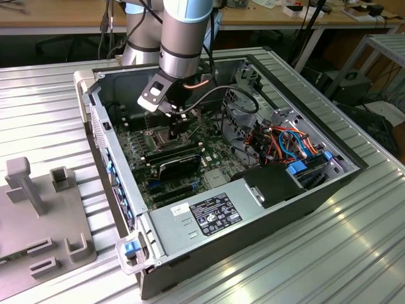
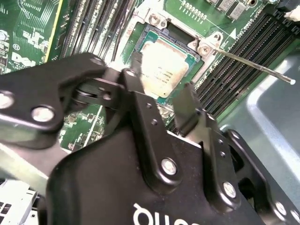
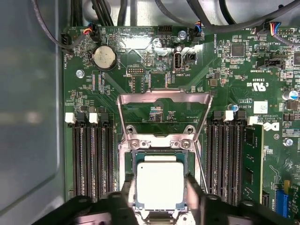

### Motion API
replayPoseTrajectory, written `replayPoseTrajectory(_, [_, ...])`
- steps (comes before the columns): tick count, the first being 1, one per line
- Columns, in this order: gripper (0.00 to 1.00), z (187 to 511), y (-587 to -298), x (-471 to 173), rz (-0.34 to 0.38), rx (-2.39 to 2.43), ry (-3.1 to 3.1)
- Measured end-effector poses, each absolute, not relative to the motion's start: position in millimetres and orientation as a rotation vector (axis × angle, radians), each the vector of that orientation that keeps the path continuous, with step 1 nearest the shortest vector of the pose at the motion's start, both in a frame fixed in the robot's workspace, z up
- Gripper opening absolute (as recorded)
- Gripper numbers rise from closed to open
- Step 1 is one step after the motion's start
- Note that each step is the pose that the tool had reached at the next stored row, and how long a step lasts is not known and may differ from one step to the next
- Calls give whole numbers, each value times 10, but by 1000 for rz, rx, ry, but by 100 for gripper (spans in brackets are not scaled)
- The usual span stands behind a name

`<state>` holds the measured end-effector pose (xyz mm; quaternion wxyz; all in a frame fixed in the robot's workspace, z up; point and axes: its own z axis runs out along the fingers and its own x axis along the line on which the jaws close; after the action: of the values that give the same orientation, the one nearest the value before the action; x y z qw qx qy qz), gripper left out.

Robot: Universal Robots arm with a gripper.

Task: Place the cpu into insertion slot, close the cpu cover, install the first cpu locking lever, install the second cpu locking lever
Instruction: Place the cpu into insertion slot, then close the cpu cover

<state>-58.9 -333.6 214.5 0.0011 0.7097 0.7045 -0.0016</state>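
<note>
Seating the cpu point(image 3: 159, 180) flat and square in the insertion slot point(image 3: 159, 153) matters most; the hand point(image 2: 161, 77) straddles it, gripping or loose I cannot tell, cpu cover point(image 3: 164, 99) raised.

We're in a robotics lab here, set up for electronics assembly by the look of it. A grey-and-blue robot arm point(image 1: 183, 38) reaches down into an open computer case point(image 1: 101, 126) lying on its side on a ribbed aluminium desk point(image 1: 354, 253). On the exterior view's left sits a grey fixture plate point(image 1: 44, 215) with pegs and brackets. Behind it all are long wooden workbenches point(image 1: 63, 16) with cables point(image 1: 310, 25) hanging off them, and a metal rack point(image 1: 386, 47) at the exterior view's right. In the first wrist view there's the bare green motherboard point(image 3: 154, 70), with wiring plugged in along its edge and a coin cell point(image 3: 104, 57).
</note>
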Motion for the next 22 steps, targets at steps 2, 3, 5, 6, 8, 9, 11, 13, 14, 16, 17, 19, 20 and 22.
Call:
replayPoseTrajectory(2, [40, 2148, -3337, -590, -6, 2228, 2212])
replayPoseTrajectory(3, [40, 2148, -3337, -590, -6, 2228, 2212])
replayPoseTrajectory(5, [28, 2149, -3337, -590, -6, 2228, 2212])
replayPoseTrajectory(6, [22, 2150, -3337, -590, -6, 2228, 2212])
replayPoseTrajectory(8, [11, 2151, -3337, -590, -6, 2228, 2212])
replayPoseTrajectory(9, [11, 2152, -3337, -590, -6, 2228, 2212])
replayPoseTrajectory(11, [11, 2153, -3337, -590, -6, 2228, 2212])
replayPoseTrajectory(13, [11, 2165, -3337, -590, -5, 2228, 2212])
replayPoseTrajectory(14, [11, 2167, -3337, -590, -5, 2228, 2212])
replayPoseTrajectory(16, [11, 2183, -3337, -590, -6, 2228, 2212])
replayPoseTrajectory(17, [11, 2183, -3337, -590, -6, 2228, 2212])
replayPoseTrajectory(19, [11, 2187, -3337, -590, -6, 2228, 2212])
replayPoseTrajectory(20, [11, 2191, -3337, -590, -6, 2228, 2212])
replayPoseTrajectory(22, [11, 2194, -3337, -590, -6, 2228, 2212])
